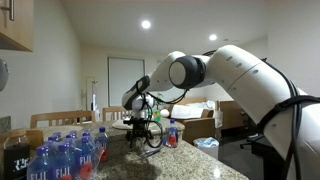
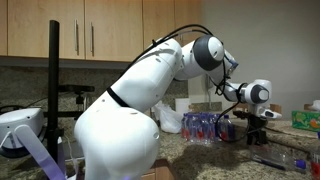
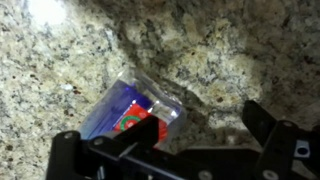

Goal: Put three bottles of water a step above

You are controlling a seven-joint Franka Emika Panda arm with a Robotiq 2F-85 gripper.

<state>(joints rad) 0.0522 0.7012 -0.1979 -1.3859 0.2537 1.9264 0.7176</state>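
Hand [image 3: 162, 128]: I read it released, spread wide, gripping nothing.
Water bottle [image 3: 135, 110]: blue-and-red label, beneath the hand, under its left finger.
Tabletop [image 3: 60, 60]: speckled granite, carrying the water bottle.

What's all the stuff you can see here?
water bottle: one, clear with blue-and-red label, on the granite under the jaws
bottle cluster: several, blue caps, on the counter's near end
granite counter: one, speckled tan-grey, under everything
cabinets: several, wooden, on the wall
green box: one, green, on the counter past the arm
robot arm: one, white, reaching over the counter
jaws: two, black, open above the bottle
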